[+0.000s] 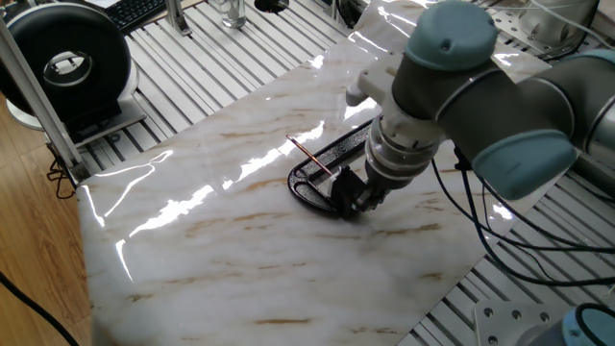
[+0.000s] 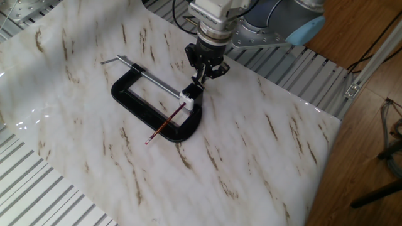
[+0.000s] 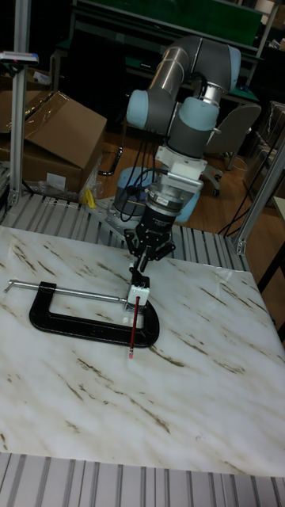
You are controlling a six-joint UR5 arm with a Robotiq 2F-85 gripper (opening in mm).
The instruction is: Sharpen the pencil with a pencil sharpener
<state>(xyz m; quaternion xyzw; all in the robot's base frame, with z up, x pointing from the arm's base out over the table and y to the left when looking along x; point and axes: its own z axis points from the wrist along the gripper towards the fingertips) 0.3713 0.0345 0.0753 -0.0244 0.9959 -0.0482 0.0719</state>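
The pencil (image 2: 164, 124) is a thin reddish stick lying slanted across the lower bar of the black clamp, also seen as the pencil (image 3: 133, 331) and the pencil (image 1: 309, 158). Its upper end goes into the pencil sharpener (image 2: 188, 96), a small block with a pale face at the clamp's corner, visible as the pencil sharpener (image 3: 138, 295) and the pencil sharpener (image 1: 346, 185). My gripper (image 2: 202, 76) comes down onto the sharpener's far end with its fingertips drawn together on it; the gripper (image 3: 146, 265) and the gripper (image 1: 366, 199) show the same.
A large black C-clamp (image 2: 132, 103) with a silver threaded rod (image 2: 147, 76) lies on the marble board (image 2: 251, 163). A black round device (image 1: 67, 62) stands off the board's far left. Slatted metal table (image 2: 38, 194) surrounds the board.
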